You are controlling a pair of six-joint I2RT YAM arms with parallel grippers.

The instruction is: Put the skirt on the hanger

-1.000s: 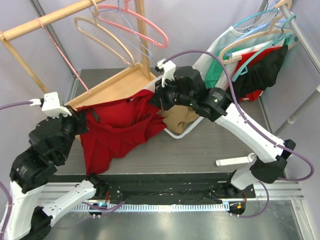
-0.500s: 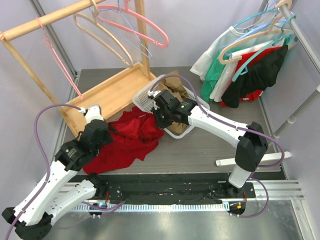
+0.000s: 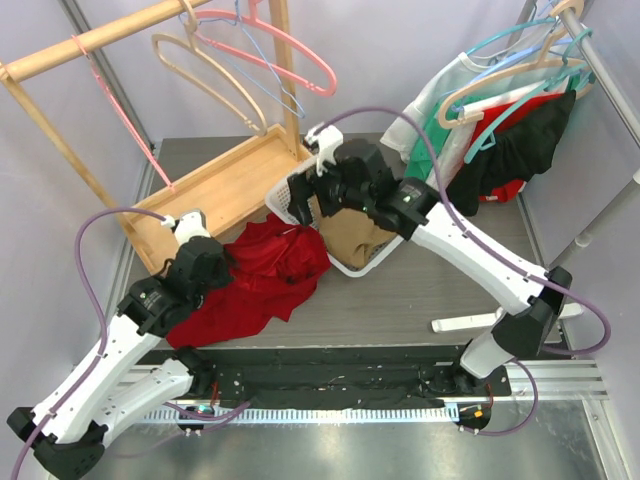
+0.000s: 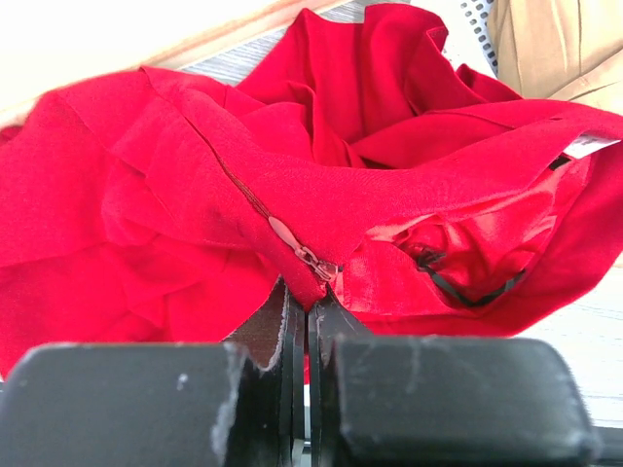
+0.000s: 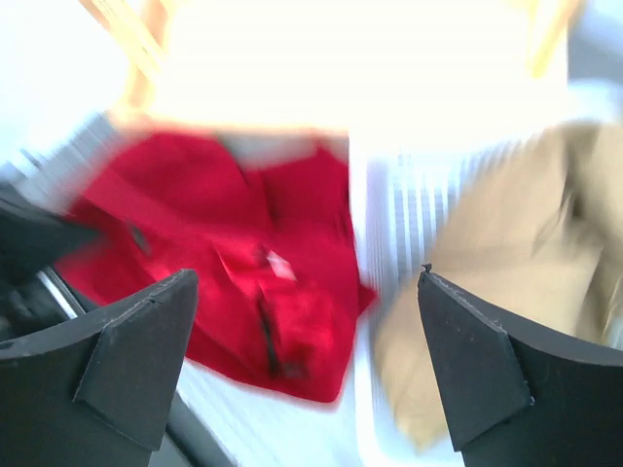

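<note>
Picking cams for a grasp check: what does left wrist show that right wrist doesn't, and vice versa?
Left wrist only: a clear view of the left gripper, jaws shut on the red skirt edge right beside the zipper.
Right wrist only: the right gripper, jaws wide open with nothing between them, above the cloth. The image is blurred and overexposed.
Both: the red skirt, the tan garment and the white basket.

The skirt [image 3: 265, 275] is plain red, the basket [image 3: 283, 200] white, the table [image 3: 420, 300] grey
</note>
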